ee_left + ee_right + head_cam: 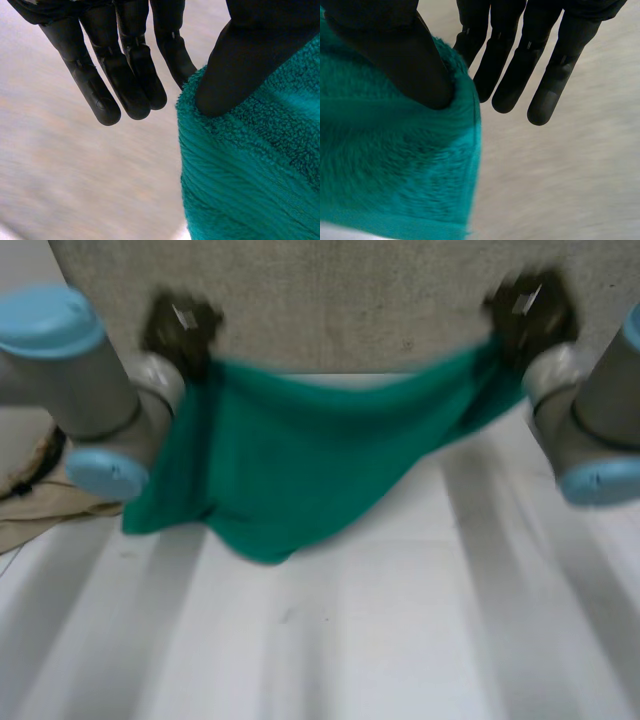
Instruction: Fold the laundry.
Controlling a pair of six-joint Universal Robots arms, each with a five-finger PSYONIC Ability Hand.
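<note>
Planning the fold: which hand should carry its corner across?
Probably the right hand: little of the green terry towel hangs below its pinched corner; most sags under the left hand.

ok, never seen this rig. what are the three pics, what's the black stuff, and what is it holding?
It is a two-armed robot at a white table. The grey tubes with light-blue caps are its arms, and each ends in a black hand. The head view looks down from between the arms: the left hand is at that view's left, the right hand at its right. Between them hangs a green towel, held by its top edge with one hand near each end and sagging in the middle. I cannot tell whether its lowest part touches the table. The other two pictures come from cameras on the wrists, looking along each palm. In both, the thumb presses the towel's edge against a finger, and the other fingers are straight. So both hands are pinching the towel.
</note>
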